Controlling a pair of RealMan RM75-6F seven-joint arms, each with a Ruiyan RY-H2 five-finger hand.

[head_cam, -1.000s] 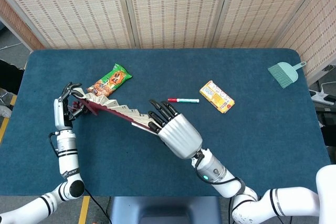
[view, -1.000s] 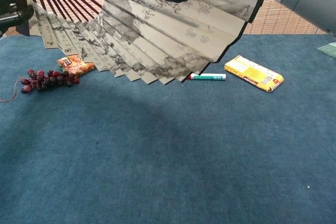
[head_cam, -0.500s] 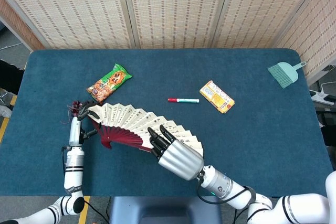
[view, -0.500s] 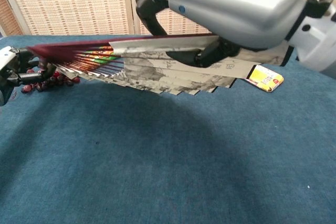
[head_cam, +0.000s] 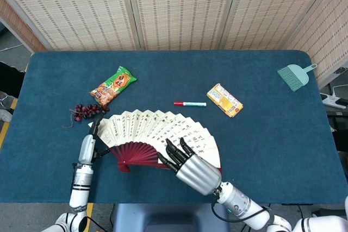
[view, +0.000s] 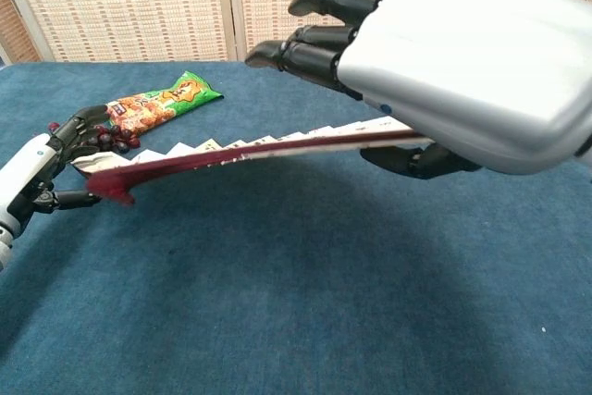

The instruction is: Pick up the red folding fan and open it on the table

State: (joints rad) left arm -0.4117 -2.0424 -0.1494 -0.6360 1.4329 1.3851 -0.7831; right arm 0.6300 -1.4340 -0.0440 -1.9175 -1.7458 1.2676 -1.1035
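The red folding fan is spread wide near the table's front, its white lettered leaf facing up and its red ribs meeting at the front. In the chest view the fan shows edge-on, tilted slightly and just above the cloth. My left hand grips the fan's left end, seen in the chest view with the left hand and its fingers curled over that edge. My right hand is letting go of the right end: in the chest view the right hand has its thumb under the fan and its fingers stretched out above it.
A green and orange snack bag and a bunch of dark grapes lie just behind my left hand. A marker and a yellow box lie mid-table. A teal brush sits far right on the blue table.
The fan has come down from a raised, tilted pose to nearly flat and has spread wider. Both hands have drawn back toward the front edge with it.
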